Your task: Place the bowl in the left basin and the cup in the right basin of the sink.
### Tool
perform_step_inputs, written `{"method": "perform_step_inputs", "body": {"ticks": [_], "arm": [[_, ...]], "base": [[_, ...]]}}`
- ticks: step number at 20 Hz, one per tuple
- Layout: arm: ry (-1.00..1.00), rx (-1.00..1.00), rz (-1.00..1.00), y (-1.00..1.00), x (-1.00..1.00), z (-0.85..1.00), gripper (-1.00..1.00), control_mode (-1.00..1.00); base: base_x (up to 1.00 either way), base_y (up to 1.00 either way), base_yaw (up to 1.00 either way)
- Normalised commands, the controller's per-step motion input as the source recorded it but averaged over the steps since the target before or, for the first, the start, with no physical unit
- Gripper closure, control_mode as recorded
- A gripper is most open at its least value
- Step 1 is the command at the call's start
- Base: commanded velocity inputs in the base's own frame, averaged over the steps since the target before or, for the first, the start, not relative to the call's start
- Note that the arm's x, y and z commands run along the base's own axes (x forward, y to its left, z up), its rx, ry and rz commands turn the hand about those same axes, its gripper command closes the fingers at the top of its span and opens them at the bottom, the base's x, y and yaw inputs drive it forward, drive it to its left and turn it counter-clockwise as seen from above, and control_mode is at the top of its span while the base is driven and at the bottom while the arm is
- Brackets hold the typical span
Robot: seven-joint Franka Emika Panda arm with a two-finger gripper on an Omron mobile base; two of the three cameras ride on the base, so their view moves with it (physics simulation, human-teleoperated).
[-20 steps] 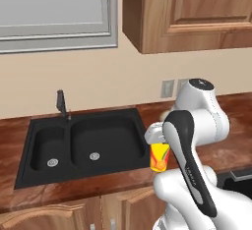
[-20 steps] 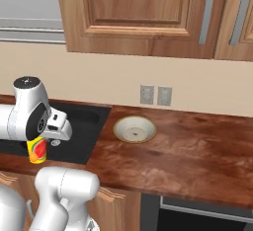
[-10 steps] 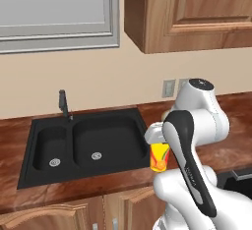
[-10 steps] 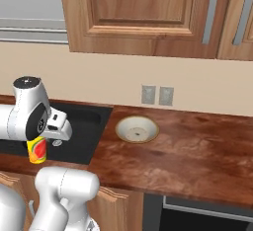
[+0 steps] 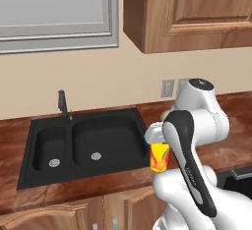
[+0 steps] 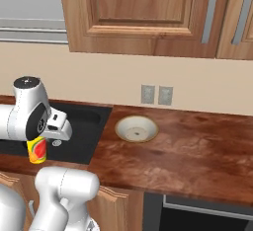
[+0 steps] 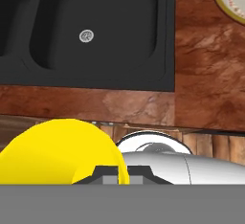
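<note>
the cup point(image 5: 159, 157) hangs in the air under the arm's wrist, off the bench point(image 6: 197, 146), w/ the jaws clamped on it, just at 3 o'clock of the sink point(image 5: 83, 145) and over the front edge. from the hand cam the cup's yellow rim sits at 7 o'clock, the right basin point(image 7: 91, 27) up at 11, drain showing. the left basin point(image 5: 49, 148) lies at 9 o'clock of the right one, faucet point(image 5: 62, 103) behind. the bowl point(image 6: 136, 128) rests on the bench just at 3 o'clock of the sink, below two wall outlets point(image 6: 156, 95).
</note>
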Motion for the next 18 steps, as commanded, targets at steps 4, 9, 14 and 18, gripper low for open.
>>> {"method": "perform_step_inputs", "body": {"ticks": [4,9,14,18], "arm": [[0.0,0.0,0.0,0.0,0.0,0.0,1.0,1.0],[0.0,0.0,0.0,0.0,0.0,0.0,1.0,1.0],[0.0,0.0,0.0,0.0,0.0,0.0,1.0,1.0],[0.0,0.0,0.0,0.0,0.0,0.0,1.0,1.0]], "base": [[0.02,0.01,0.0],[0.2,0.0,0.0],[0.25,0.0,0.0],[0.33,0.0,0.0]]}}
